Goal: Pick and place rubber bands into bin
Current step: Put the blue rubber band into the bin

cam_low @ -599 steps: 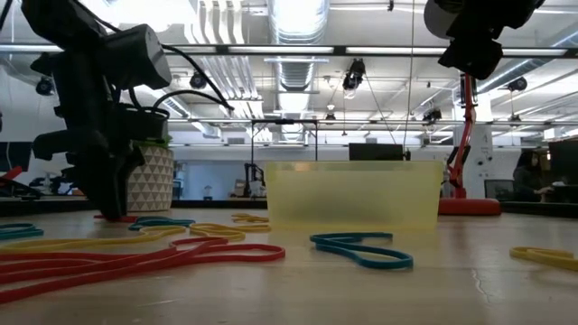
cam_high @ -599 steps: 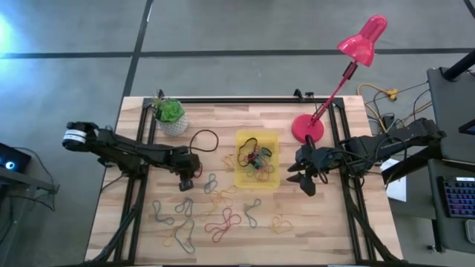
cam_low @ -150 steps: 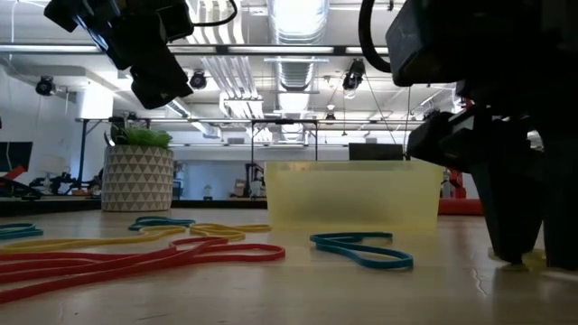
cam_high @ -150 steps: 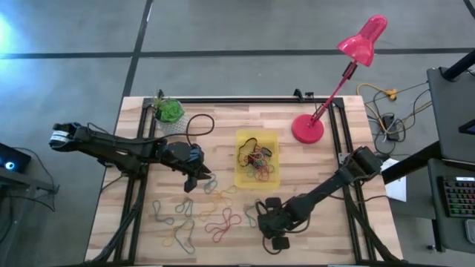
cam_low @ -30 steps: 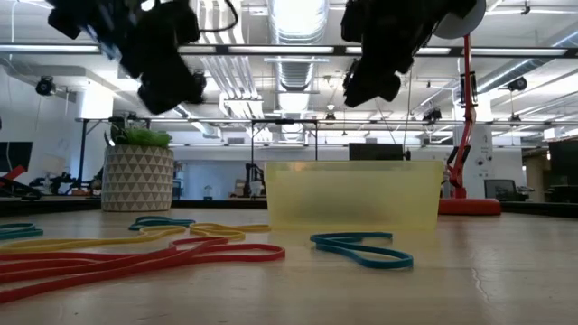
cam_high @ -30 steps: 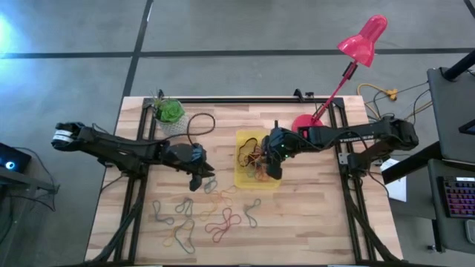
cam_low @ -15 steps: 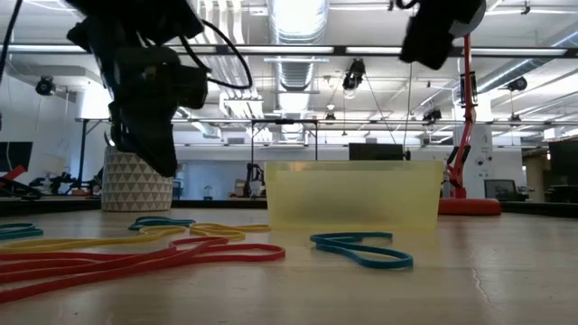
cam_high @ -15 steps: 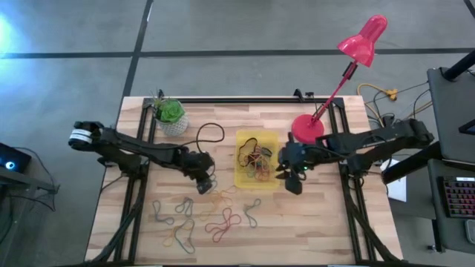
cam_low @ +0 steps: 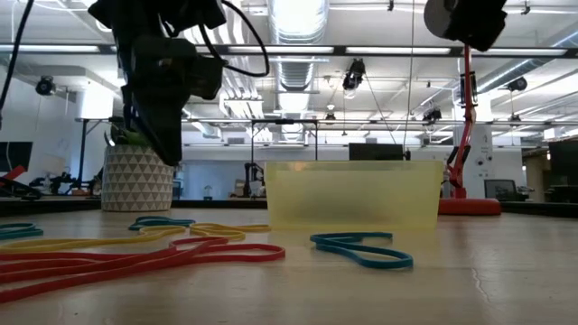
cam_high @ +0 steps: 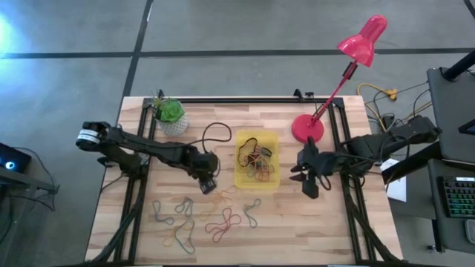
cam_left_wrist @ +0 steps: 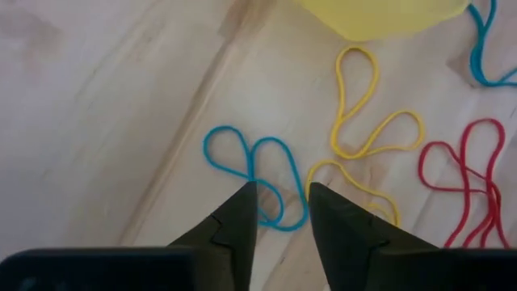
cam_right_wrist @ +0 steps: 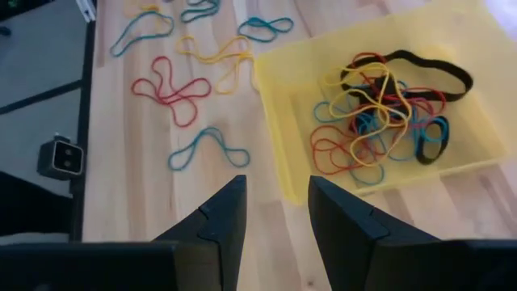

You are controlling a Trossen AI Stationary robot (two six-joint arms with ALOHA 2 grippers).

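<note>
The yellow bin sits mid-table and holds a tangle of rubber bands; it also shows in the low view. More bands lie loose on the wood near-left of the bin. My left gripper hovers open above a blue band, beside yellow bands and a corner of the bin. In the low view its fingers hang clear of the table. My right gripper is open, right of the bin and touching nothing.
A white pot with a green plant stands at the far left. A black cable loop lies left of the bin. A red lamp's base stands far-right of the bin. A small camera sits at the table's near edge.
My right gripper has left the space over the bin and moved toward the table's right edge, now standing beside the bin's right side. My left gripper has shifted slightly toward the bin and come down toward the blue band.
</note>
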